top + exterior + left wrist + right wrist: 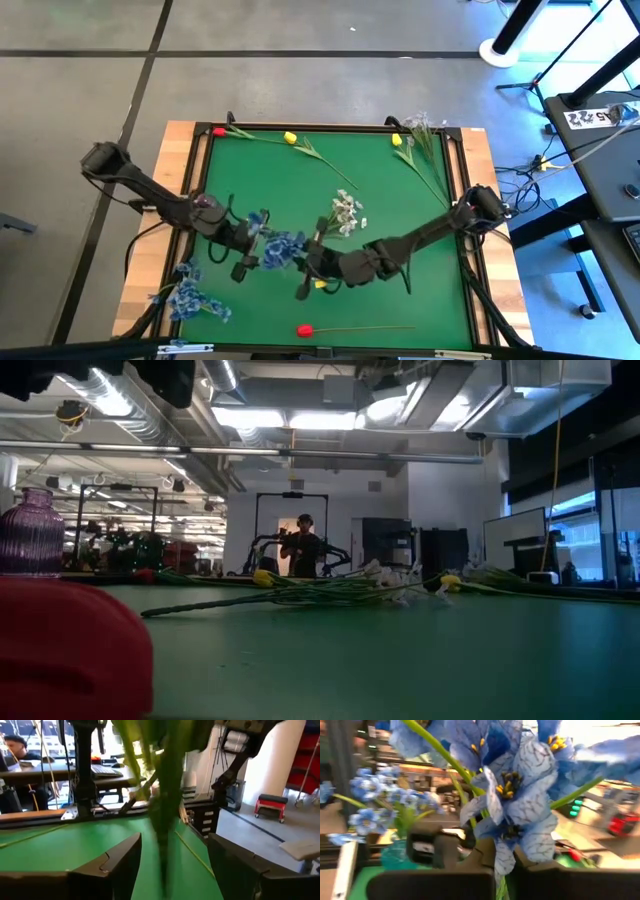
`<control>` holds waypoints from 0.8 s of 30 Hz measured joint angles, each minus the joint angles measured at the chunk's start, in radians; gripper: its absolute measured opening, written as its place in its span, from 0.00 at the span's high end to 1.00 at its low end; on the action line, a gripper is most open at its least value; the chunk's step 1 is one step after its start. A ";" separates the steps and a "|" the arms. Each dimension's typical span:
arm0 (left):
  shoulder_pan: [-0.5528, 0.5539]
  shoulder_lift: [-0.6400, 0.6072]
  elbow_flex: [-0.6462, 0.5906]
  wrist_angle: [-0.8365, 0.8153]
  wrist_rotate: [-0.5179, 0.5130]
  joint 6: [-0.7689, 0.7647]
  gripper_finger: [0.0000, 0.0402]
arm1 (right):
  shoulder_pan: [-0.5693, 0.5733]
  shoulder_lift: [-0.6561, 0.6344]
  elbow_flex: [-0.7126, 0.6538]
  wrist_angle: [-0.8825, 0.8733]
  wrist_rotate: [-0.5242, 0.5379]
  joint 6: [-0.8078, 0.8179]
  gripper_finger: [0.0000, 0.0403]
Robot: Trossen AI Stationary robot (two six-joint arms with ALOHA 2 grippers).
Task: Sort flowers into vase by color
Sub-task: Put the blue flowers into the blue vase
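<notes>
left gripper [243, 262] well above the green mat [400, 210], left of centre, fingers [112, 865] spread wide, a blurred green stem [167, 795] standing in the gap between them, touching neither as far as can be told. right gripper [308, 268] just beside it, jaws pinched together on the blue blossom cluster [283, 248] hanging between the two grippers; petals fill the right wrist view [520, 795].

more blue blossoms [188, 295] bunched at the near left table edge, seemingly in a teal vase [395, 855] seen only from the right wrist. purple ribbed vase [30, 532] clearly visible only in the low view, contents not discernible.

loose on the mat: white blossom cluster [346, 212] at centre, red tulip [305, 330] near the front edge, yellow tulips [290, 137] and a pale lilac cluster [420, 124] along the far edge. person [303, 546] standing far behind, low view only.
</notes>
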 joint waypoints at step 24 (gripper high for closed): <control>-0.058 0.000 0.106 -0.175 -0.126 -0.077 0.96 | -0.009 0.000 0.001 -0.069 -0.052 0.000 0.90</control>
